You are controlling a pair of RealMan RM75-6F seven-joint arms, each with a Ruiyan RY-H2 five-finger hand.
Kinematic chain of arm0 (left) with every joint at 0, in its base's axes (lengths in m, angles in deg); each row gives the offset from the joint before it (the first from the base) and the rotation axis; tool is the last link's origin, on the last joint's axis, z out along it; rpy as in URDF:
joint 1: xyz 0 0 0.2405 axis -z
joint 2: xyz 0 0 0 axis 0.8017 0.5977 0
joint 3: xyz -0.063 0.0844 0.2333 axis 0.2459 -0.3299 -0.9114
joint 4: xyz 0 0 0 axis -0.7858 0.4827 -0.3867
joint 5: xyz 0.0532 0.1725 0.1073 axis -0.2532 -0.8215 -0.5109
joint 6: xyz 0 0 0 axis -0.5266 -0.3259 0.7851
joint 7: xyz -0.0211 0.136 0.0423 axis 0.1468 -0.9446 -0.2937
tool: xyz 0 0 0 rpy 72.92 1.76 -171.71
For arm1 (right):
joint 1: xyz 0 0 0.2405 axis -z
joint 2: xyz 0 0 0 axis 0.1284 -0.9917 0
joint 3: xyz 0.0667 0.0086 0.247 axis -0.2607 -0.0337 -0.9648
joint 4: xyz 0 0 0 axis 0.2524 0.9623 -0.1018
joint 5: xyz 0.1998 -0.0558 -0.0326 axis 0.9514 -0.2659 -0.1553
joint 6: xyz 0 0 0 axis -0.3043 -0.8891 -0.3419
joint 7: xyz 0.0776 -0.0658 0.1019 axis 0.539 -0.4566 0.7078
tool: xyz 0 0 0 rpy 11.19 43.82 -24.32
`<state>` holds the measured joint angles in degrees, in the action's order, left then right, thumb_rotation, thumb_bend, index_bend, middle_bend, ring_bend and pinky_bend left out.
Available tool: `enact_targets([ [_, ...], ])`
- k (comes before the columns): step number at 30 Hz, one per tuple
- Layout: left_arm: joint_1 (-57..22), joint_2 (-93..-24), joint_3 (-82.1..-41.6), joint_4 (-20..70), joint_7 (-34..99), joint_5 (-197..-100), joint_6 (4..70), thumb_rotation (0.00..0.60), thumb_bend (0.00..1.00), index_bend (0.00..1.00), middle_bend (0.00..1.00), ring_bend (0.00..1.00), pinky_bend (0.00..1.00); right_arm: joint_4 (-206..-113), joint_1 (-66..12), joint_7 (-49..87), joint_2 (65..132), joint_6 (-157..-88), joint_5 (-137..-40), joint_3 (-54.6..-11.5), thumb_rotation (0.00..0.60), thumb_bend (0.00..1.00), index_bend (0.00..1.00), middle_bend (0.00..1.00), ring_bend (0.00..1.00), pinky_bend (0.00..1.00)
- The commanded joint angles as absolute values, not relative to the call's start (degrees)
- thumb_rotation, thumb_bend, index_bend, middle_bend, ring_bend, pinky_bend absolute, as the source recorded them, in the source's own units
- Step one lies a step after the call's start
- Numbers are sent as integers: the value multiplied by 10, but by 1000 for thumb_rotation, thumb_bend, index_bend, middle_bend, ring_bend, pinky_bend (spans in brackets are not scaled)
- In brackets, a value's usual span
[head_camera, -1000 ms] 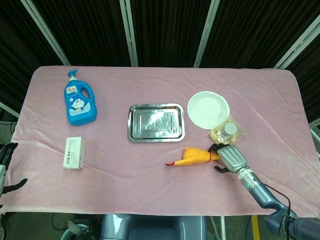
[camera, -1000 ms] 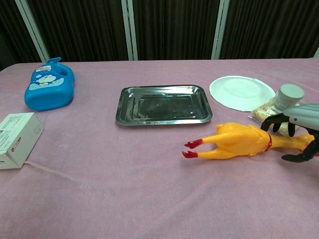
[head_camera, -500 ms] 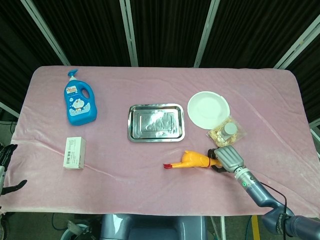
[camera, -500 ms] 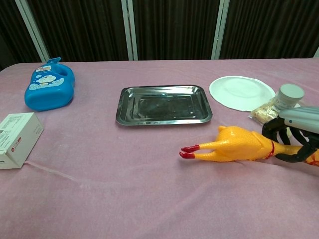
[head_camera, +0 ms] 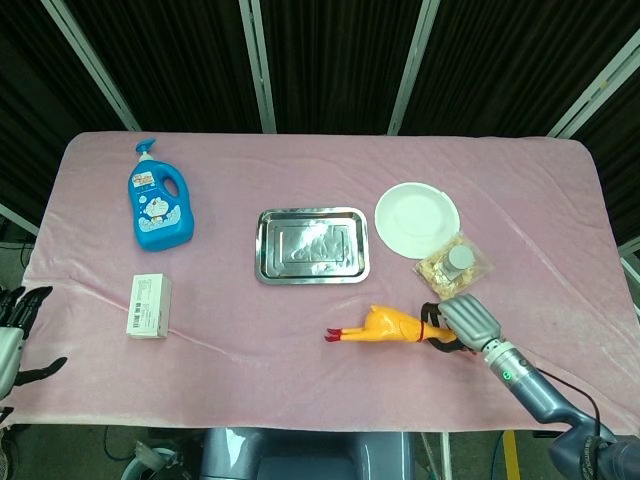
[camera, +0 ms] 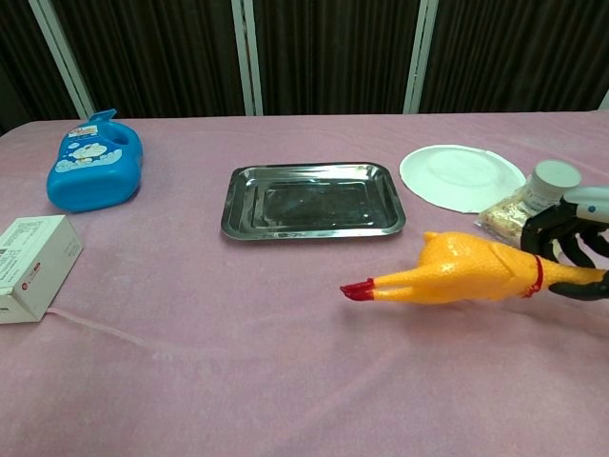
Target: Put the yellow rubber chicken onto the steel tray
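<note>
Lifted since prev: rubber chicken (camera: 471, 271) off cloth, neck gripped by right hand (camera: 568, 249). Pickup step; next carry to steel tray (camera: 313, 201).

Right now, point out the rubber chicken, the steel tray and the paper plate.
rubber chicken (camera: 471, 271), chest view, middle of its yellow body.
steel tray (head_camera: 311, 245), head view, centre of its bare floor.
paper plate (head_camera: 417, 219), head view, centre of its white face.

Two robot arms, grey metal with black fingers

The right hand (head_camera: 455, 322) has a ribbed silver-grey back and thin black fingers (camera: 544, 227); its blue-grey forearm carries a small green light and a thin black cable; the left hand (head_camera: 14, 335) is pale grey with black fingers.
</note>
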<state>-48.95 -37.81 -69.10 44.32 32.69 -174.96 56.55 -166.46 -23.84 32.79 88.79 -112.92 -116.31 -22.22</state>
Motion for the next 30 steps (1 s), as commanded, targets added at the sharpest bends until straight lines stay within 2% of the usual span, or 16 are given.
enact_targets([
  [1, -475, -375, -684, 460, 328, -1764, 562, 600, 0, 88, 118, 49, 23, -1698, -244, 380, 865, -1133, -1172, -220, 600, 611, 963, 718, 730, 846],
  [11, -413, -371, -664, 545, 307, -1823, 529, 600, 4, 100, 148, 94, 28, -1760, -273, 504, 831, -1131, -1197, -225, 600, 611, 978, 725, 742, 863],
  [17, -366, -388, -648, 603, 266, -1842, 483, 600, 4, 112, 152, 94, 29, -1791, -293, 505, 827, -1119, -1185, -245, 600, 611, 981, 725, 742, 862],
  [24, -302, -439, -618, 666, 170, -1795, 402, 600, 3, 111, 150, 94, 32, -1826, -318, 472, 829, -1088, -1140, -272, 600, 611, 984, 725, 741, 863],
  [30, -257, -514, -596, 689, 104, -1715, 358, 600, 8, 119, 160, 100, 68, -1848, -332, 429, 837, -1070, -1100, -289, 600, 612, 986, 725, 741, 863],
])
